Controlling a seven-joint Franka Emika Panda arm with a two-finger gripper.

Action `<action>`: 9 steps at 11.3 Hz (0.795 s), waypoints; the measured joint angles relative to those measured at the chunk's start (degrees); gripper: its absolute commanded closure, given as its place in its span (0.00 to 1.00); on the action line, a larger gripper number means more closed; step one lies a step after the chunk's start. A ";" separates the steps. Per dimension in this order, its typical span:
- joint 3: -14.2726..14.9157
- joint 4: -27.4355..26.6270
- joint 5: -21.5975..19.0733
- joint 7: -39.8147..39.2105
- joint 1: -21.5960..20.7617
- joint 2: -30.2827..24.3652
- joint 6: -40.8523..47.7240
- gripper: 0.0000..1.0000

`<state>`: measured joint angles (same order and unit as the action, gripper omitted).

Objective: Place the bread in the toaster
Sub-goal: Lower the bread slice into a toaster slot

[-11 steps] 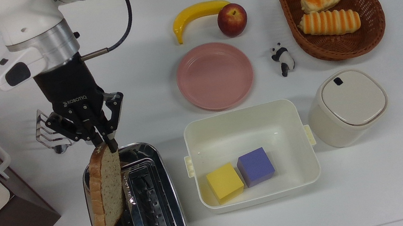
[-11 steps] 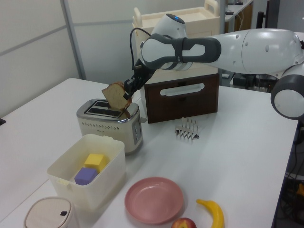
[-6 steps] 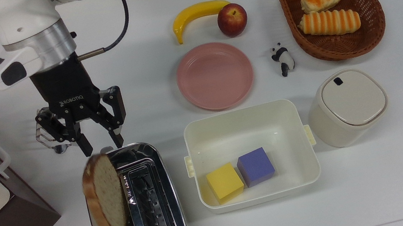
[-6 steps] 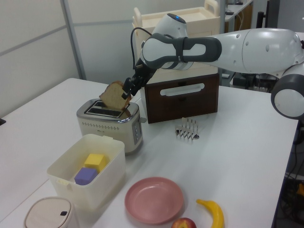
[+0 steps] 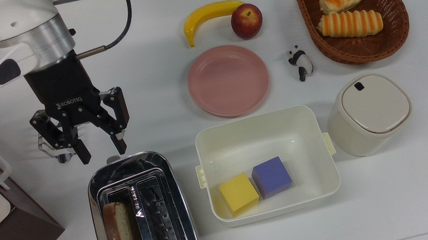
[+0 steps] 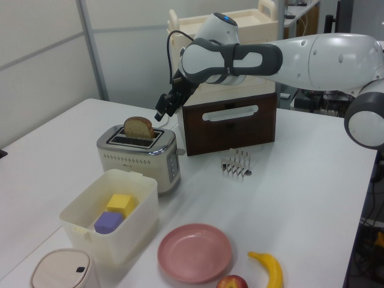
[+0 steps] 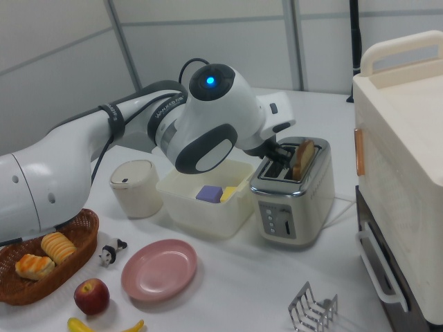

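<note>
The bread (image 5: 121, 235) (image 6: 139, 127) (image 7: 302, 158), a speckled beige slice with brown crust, stands in the slot on the top view's left of the chrome toaster (image 5: 178, 214) (image 6: 137, 159) (image 7: 294, 200), its rounded top poking out. My gripper (image 5: 100, 147) (image 6: 162, 111) hangs open just above the toaster's far end, apart from the bread, with nothing between its black fingers.
A small wire toast rack (image 5: 49, 149) (image 6: 236, 163) stands behind the gripper. A white bin (image 5: 328, 170) holds a yellow and a purple cube. A pink plate (image 5: 228, 80), banana (image 5: 208, 14), apple (image 5: 246, 21), panda figure (image 5: 301, 63), basket (image 5: 312, 28) of rolls and lidded white pot (image 5: 367, 113) lie around. A brown cabinet (image 6: 231, 123) stands behind the toaster.
The gripper opened and let go of the bread, which dropped from a tilt over the toaster into the slot. The gripper has barely moved and still hangs just above the toaster.
</note>
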<state>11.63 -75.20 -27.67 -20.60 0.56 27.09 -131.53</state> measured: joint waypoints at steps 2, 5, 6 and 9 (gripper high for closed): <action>0.05 -0.01 5.48 -0.23 0.03 -0.97 2.31 0.02; 0.11 0.02 17.03 -0.24 0.06 -5.02 18.13 0.00; 0.15 0.01 19.71 -0.24 0.08 -6.49 22.28 0.00; 0.40 -0.01 21.53 -0.24 0.34 -9.36 29.74 0.00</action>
<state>12.03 -75.21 -6.14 -20.84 0.90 17.74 -101.80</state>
